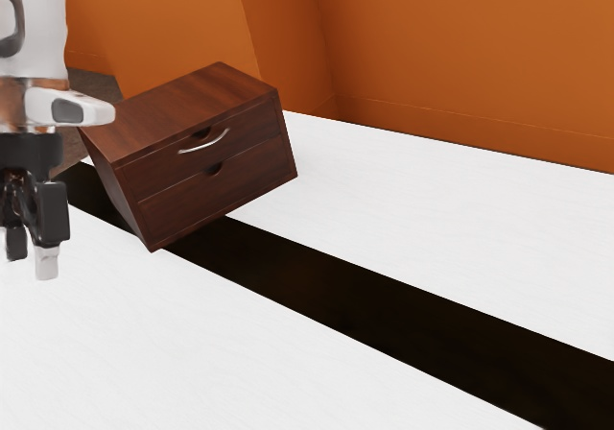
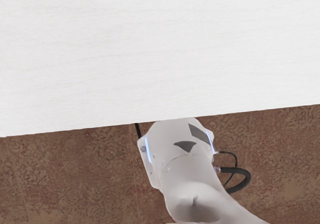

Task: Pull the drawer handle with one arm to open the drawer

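Gripper: The black gripper hangs in front of the cabinet, well apart from it, toward the exterior view's left. Its two fingers point down and are spread apart. Nothing is between them.
Arm: There is one white arm. It stands up above the gripper. In the wrist view, a white part of it is over a brown speckled floor, with several black cables beside it.
Table: There is one table and its top is white. The cabinet sits on it.
Stripe: One dark stripe crosses the table. It comes out from under the cabinet's bottom edge and runs toward the exterior view's right.
Cabinet look: It is one box of dark brown wood with a flat top. It looks tipped a little. Its front faces the gripper's side.
Drawers: There are two, one over the other. The top drawer and the bottom drawer both sit flat with the cabinet's front, so they look closed.
Handle: There is one handle. It is thin, silver and curved, and it sits on the top drawer.
Notch: There is one small dark notch on the bottom drawer, just under the handle.
Wall: An orange wall stands behind the cabinet.
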You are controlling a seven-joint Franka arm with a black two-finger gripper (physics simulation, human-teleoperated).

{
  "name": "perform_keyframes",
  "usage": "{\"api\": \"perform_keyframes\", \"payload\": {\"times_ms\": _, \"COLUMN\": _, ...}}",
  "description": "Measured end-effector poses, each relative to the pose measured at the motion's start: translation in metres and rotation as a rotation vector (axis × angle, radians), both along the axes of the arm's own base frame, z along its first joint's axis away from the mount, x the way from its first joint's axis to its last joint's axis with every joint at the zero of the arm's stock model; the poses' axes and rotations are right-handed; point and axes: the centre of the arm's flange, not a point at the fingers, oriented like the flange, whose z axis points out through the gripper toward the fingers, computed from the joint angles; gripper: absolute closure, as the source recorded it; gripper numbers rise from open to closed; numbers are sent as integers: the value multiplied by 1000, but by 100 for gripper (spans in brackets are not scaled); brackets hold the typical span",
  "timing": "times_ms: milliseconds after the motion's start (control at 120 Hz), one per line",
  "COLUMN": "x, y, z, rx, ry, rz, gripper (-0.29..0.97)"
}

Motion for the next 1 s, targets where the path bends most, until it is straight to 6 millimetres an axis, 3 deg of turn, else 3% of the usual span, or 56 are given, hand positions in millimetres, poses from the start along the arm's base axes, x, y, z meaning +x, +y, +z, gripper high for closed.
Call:
{"api": "perform_keyframes", "payload": {"times_ms": 183, "x": 36, "y": 9, "z": 7, "rx": 14, "ry": -264, "rz": -164, "gripper": 0}}
{"api": "perform_keyframes", "payload": {"times_ms": 267, "x": 52, "y": 14, "z": 23, "rx": 39, "ry": -351, "rz": -216, "gripper": 0}}
{"api": "perform_keyframes", "payload": {"times_ms": 308, "x": 80, "y": 14, "z": 29, "rx": 82, "ry": -382, "rz": -234, "gripper": 0}}
{"api": "perform_keyframes", "payload": {"times_ms": 433, "x": 157, "y": -10, "z": 13, "rx": 164, "ry": -421, "rz": -301, "gripper": 0}}
{"api": "perform_keyframes", "payload": {"times_ms": 517, "x": 218, "y": -47, "z": -14, "rx": 201, "ry": -436, "rz": -371, "gripper": 0}}
{"api": "perform_keyframes", "payload": {"times_ms": 583, "x": 248, "y": -43, "z": -34, "rx": 188, "ry": -452, "rz": -381, "gripper": 0}}
{"api": "perform_keyframes", "payload": {"times_ms": 683, "x": 263, "y": -20, "z": -46, "rx": 156, "ry": -480, "rz": -366, "gripper": 0}}
{"api": "perform_keyframes", "payload": {"times_ms": 833, "x": 301, "y": 1, "z": -111, "rx": 260, "ry": -400, "rz": -371, "gripper": 0}}
{"api": "perform_keyframes", "payload": {"times_ms": 917, "x": 304, "y": 15, "z": -114, "rx": 303, "ry": -392, "rz": -352, "gripper": 0}}
{"api": "perform_keyframes", "payload": {"times_ms": 1000, "x": 303, "y": 26, "z": -95, "rx": 369, "ry": -415, "rz": -331, "gripper": 0}}
